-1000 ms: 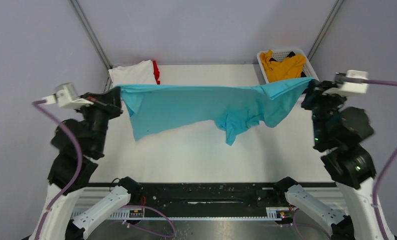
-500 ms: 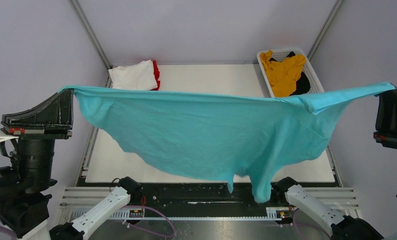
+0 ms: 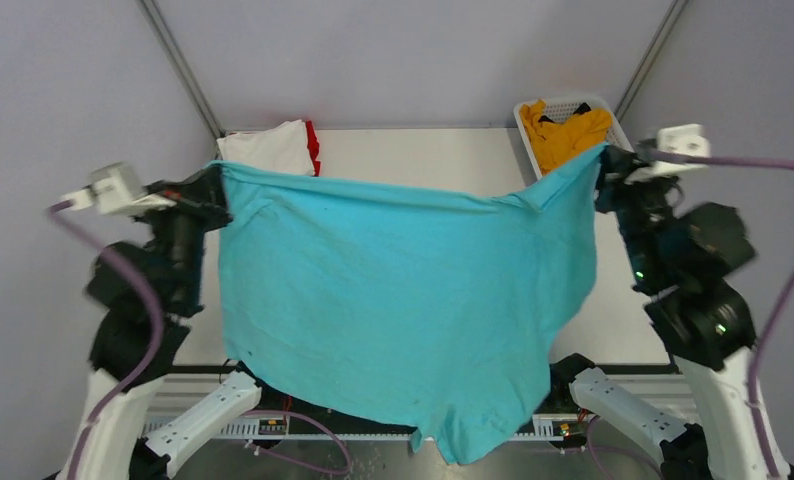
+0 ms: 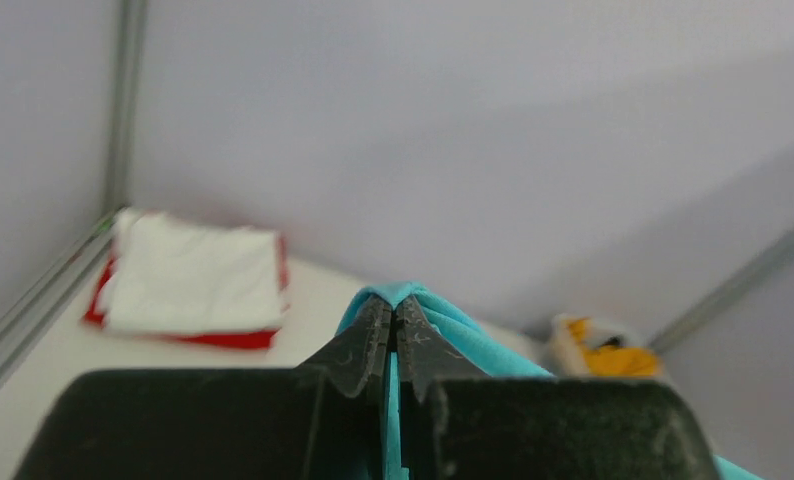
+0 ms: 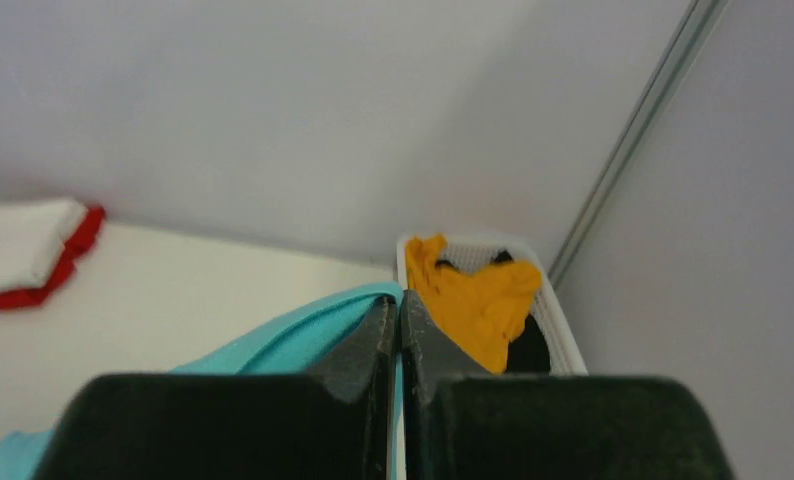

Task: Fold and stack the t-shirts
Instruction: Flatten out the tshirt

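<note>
Top external view: teal t-shirt (image 3: 393,310) hangs spread above the bench (image 3: 413,158), its upper corners clenched in the left pincer (image 3: 218,180) and the right pincer (image 3: 605,163); step judged spreading, next likely laying it flat.

Above the white table (image 3: 423,160), I hold the teal t-shirt (image 3: 403,300) spread wide in the air. My left gripper (image 3: 216,190) pinches one corner at ten o'clock and my right gripper (image 3: 605,170) pinches the other at two o'clock. The cloth hangs as a broad sheet toward six o'clock, its lower edge draped over the rail between my bases. At eleven o'clock, a folded white t-shirt (image 3: 268,148) lies on a red t-shirt (image 3: 313,145). At one o'clock, a white mesh basket (image 3: 593,101) holds a mustard yellow t-shirt (image 3: 568,135).
</note>
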{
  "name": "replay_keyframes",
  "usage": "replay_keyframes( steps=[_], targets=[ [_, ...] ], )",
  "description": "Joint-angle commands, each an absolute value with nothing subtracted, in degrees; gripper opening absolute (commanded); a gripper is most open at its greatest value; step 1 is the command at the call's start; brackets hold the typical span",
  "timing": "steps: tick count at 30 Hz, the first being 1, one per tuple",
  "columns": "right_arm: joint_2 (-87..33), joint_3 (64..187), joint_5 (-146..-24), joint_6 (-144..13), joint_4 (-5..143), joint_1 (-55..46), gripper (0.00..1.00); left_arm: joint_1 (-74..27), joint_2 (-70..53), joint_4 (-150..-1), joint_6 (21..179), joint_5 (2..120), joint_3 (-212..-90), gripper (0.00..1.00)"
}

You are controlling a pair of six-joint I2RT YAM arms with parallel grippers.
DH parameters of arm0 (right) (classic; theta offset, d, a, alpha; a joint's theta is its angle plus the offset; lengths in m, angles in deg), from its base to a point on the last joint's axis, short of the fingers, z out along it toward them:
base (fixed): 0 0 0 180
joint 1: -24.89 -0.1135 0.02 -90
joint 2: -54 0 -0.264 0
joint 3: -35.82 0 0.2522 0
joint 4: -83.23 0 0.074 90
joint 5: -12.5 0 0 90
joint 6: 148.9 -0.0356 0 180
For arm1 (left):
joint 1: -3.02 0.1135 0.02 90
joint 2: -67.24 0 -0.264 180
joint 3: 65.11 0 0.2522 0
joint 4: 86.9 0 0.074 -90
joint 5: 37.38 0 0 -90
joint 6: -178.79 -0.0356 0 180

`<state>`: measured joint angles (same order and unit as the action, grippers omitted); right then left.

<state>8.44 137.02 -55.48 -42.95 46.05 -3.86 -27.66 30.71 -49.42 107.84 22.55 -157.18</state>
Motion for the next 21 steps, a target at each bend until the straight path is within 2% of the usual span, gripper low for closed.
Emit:
replay_keyframes(
  steps=[1,4,10,15,21],
  targets=[
    [6.51,126.35,-47.25,-43.50,56.02,-3.68,0.00,-27.26,25.74,-53.79,108.60,3.43,-145.75,0.00],
    [3.39,118.10,-44.89,-47.87,59.88,-3.66,0.00,-24.52,21.62,-55.29,112.41,0.89,-137.57,0.00],
    [-9.41,109.58,-42.48,-53.02,68.50,-2.73,0.00,-10.76,5.54,-63.80,118.49,17.42,-130.56,0.00],
    [-20.87,112.75,-42.29,-54.54,68.86,-1.05,0.00,-6.24,-7.95,-68.55,119.93,25.07,-133.74,0.00],
    [-31.74,118.27,-43.30,-55.24,68.85,-0.02,0.00,-4.56,-20.87,-67.93,120.79,26.89,-142.76,0.00]
  ],
)
